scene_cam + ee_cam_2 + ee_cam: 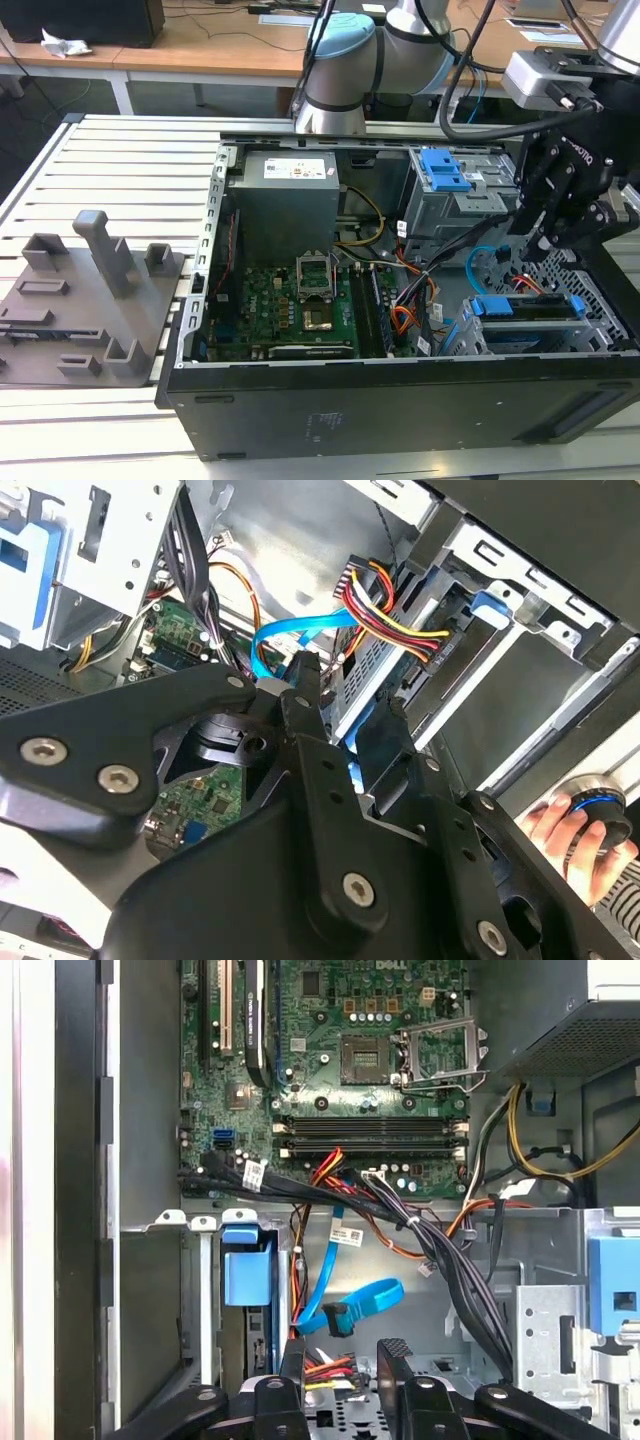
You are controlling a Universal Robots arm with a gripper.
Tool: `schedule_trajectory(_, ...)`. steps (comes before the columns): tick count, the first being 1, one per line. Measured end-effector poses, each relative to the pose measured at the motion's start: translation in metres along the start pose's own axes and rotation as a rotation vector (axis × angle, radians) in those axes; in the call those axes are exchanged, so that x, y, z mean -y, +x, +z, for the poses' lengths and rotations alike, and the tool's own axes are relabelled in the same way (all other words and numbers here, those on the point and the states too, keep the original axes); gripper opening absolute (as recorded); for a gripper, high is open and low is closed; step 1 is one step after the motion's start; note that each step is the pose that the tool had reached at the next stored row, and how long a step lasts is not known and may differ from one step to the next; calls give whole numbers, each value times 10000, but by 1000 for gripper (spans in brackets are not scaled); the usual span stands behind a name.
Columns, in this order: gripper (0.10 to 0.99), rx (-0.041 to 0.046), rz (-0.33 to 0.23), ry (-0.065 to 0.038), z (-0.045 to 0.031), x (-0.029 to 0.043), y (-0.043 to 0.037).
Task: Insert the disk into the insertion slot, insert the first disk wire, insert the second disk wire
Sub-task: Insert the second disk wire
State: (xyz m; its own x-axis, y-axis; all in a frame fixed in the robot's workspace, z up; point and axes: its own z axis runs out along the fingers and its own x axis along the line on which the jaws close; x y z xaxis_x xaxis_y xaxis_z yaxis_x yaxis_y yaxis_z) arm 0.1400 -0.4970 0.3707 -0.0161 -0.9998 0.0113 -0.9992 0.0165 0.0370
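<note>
The disk [522, 306], silver in its blue caddy, lies in the insertion slot [596, 312] of perforated grey metal at the case's corner on the exterior view's right. My black gripper [556, 232] hangs just above it. In the first wrist view the gripper [342, 1352] is open, and a red, yellow and black power wire [330, 1365] runs at the disk's end between its fingers [394, 1360]. A blue flat wire [352, 1304] loops just beyond the fingertips, its black plug loose. The caddy's blue end [247, 1268] lies beside them. The second wrist view shows the multicoloured wire [385, 610] reaching the disk's edge.
A taller grey cage with a blue latch [444, 170] stands behind the slot. Black cable bundles [430, 1250] cross between motherboard [290, 300] and drive bays. A person's hand [560, 830] holds a round knob outside the case. A grey fixture plate [85, 300] lies on the exterior view's left.
</note>
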Motion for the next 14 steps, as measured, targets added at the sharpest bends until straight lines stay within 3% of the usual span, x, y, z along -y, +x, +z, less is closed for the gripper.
schedule_trajectory(4,420,-19,-119,1,34,-104,-22)
schedule_trajectory(6,420,-128,-274,5,54,-149,-21)
schedule_trajectory(9,420,-246,-467,9,73,-154,-21)
schedule_trajectory(14,420,-275,-700,13,129,-153,-21)
